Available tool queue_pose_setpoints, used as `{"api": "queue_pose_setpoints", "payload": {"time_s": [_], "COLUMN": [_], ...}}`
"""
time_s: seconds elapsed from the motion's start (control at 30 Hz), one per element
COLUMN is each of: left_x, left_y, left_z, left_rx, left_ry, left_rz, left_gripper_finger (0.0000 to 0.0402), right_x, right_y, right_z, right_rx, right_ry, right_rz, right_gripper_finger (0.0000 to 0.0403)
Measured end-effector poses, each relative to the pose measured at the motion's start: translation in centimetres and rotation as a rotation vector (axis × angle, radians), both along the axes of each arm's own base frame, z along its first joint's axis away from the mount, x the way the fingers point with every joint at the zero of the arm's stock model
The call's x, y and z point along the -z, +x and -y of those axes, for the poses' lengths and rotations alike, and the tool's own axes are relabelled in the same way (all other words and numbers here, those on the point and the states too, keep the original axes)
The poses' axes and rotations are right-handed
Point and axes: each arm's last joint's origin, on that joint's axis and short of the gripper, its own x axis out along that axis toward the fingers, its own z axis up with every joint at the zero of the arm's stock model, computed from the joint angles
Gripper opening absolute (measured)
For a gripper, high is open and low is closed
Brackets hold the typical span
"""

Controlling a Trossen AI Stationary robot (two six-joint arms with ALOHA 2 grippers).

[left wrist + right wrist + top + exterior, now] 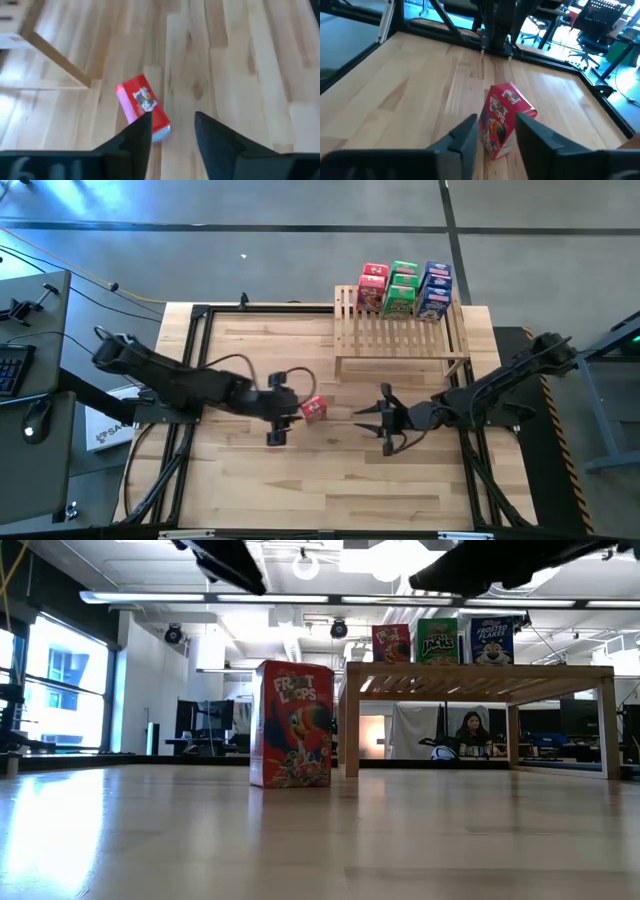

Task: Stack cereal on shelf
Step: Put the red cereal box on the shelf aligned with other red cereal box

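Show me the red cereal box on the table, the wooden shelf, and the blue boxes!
red cereal box (pixel 292 724), low view, on its printed front.
wooden shelf (pixel 395 336), high view, on its bare slats.
blue boxes (pixel 436 290), high view, on the tops of the boxes.

Open-plan office lab, ceiling strip lights (pixel 300 597), large windows (pixel 60 680), swivel chairs (pixel 600 20), seated person (pixel 470 732)
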Motion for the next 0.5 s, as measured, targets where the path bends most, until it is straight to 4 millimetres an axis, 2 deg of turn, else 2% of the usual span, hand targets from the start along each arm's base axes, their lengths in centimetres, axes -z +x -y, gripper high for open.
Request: {"api": "queue_pose_setpoints", "payload": {"time_s": [0.17,0.27,0.4,0.5], "left_x": [0.5,1.1,1.8,2.1], "left_y": [-1.8,-2.3,-1.6,-1.5], "left_z": [-0.6,-1.5,-3.0,-3.4], "left_rx": [-0.043,-0.091,-0.122,-0.134], "left_ry": [-0.082,-0.171,-0.297,-0.312], "left_rz": [0.181,0.176,0.134,0.115], "left_gripper_finger": [0.0081,0.0047,0.0008,0.0008], "right_x": [2.0,2.9,3.6,3.8], "right_y": [-0.6,-1.3,-1.9,-2.0], "right_z": [0.6,0.9,1.2,1.4], "right_rx": [-0.018,-0.035,-0.017,0.023], "right_ry": [0.077,0.123,0.135,0.133], "right_rz": [0.055,0.111,0.138,0.128], "right_gripper_finger": [0.0049,0.0010,0.0012,0.0015]}}
